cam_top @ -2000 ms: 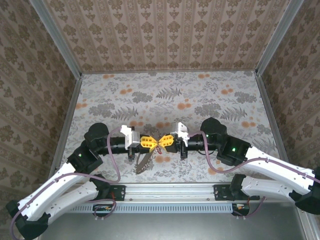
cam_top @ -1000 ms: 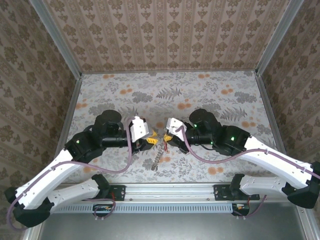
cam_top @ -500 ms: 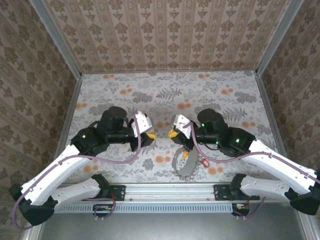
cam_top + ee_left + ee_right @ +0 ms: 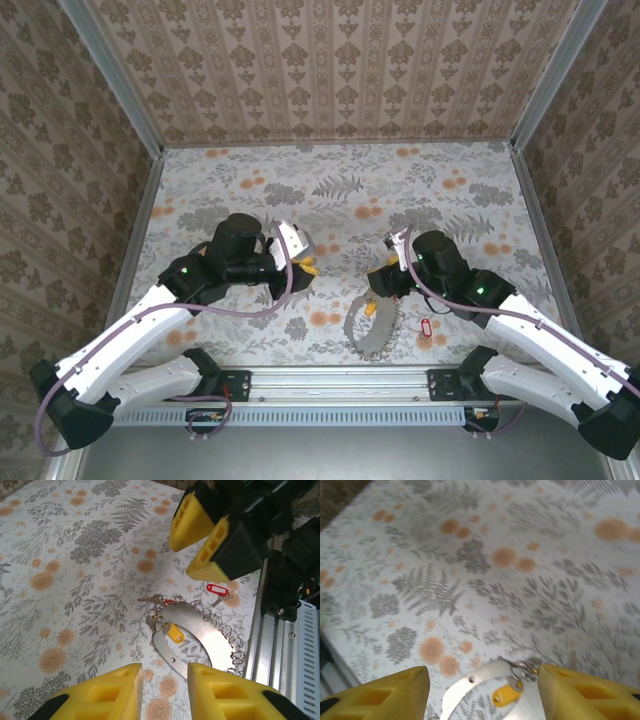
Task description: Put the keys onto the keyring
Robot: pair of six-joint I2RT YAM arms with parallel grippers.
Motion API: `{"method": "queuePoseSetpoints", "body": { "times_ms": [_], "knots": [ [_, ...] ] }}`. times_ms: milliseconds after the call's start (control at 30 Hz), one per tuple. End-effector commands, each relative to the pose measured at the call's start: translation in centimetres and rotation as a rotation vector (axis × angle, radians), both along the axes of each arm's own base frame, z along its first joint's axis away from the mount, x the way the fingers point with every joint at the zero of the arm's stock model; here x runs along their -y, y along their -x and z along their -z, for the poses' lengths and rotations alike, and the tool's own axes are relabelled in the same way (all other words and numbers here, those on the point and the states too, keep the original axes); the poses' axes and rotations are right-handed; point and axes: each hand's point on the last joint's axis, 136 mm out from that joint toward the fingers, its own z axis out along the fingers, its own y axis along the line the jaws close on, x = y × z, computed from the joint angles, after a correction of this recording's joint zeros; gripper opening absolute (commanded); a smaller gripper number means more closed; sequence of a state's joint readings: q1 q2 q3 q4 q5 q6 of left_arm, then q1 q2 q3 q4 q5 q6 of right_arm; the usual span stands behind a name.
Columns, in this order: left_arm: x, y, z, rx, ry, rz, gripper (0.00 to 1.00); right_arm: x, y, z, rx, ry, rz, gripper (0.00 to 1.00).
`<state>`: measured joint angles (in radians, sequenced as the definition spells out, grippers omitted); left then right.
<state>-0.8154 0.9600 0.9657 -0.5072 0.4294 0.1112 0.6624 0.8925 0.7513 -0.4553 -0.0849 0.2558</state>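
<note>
The keyring (image 4: pixel 372 338) is a silvery crescent band with wire loops along its outer edge, lying flat near the front rail. The yellow-headed key (image 4: pixel 172 632) rests at the keyring's (image 4: pixel 202 642) inner tip beside small metal rings; the red-headed key (image 4: pixel 216 588) lies at its outer edge. Whether either is threaded on I cannot tell. My right gripper (image 4: pixel 484 692) hovers open over the yellow key (image 4: pixel 503 694) and the band's tip (image 4: pixel 470 682). My left gripper (image 4: pixel 165 692) stands open and empty, to the left of the ring. In the top view the left gripper (image 4: pixel 306 265) and right gripper (image 4: pixel 380 290) face each other.
Flower-patterned tabletop (image 4: pixel 330 190) with patterned walls on three sides. The metal rail (image 4: pixel 280 630) runs along the near edge, just beyond the keyring. The right gripper's yellow fingers (image 4: pixel 197 530) hang above the red key in the left wrist view.
The right gripper has opened and drawn back to the right, leaving the keyring and keys lying on the table. The left arm has shifted only slightly.
</note>
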Motion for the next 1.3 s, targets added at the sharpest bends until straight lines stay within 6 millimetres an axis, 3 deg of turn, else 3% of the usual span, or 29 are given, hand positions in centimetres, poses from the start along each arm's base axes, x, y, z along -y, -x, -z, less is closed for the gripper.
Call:
{"method": "queuePoseSetpoints", "body": {
  "times_ms": [0, 267, 433, 800, 1267],
  "knots": [
    [0.1, 0.0, -0.9, -0.005, 0.055, 0.0, 0.31, 1.8, -0.1, 2.7, -0.123, 0.016, 0.135, 0.62],
    [0.6, 0.1, -0.4, -0.021, 0.089, 0.016, 0.32, 2.8, 1.1, 7.6, -0.286, -0.01, 0.232, 0.67],
    [0.9, 0.0, -0.7, -0.023, 0.113, 0.031, 0.32, 3.0, 1.8, 9.6, -0.345, -0.079, 0.285, 0.68],
    [0.9, -0.4, -1.1, -0.03, 0.154, 0.033, 0.33, 3.2, 3.1, 15.0, -0.479, -0.04, 0.31, 0.67],
    [0.8, -0.9, -1.4, -0.037, 0.185, 0.027, 0.33, 4.1, 3.9, 16.8, -0.514, 0.032, 0.315, 0.59]
  ]
}}
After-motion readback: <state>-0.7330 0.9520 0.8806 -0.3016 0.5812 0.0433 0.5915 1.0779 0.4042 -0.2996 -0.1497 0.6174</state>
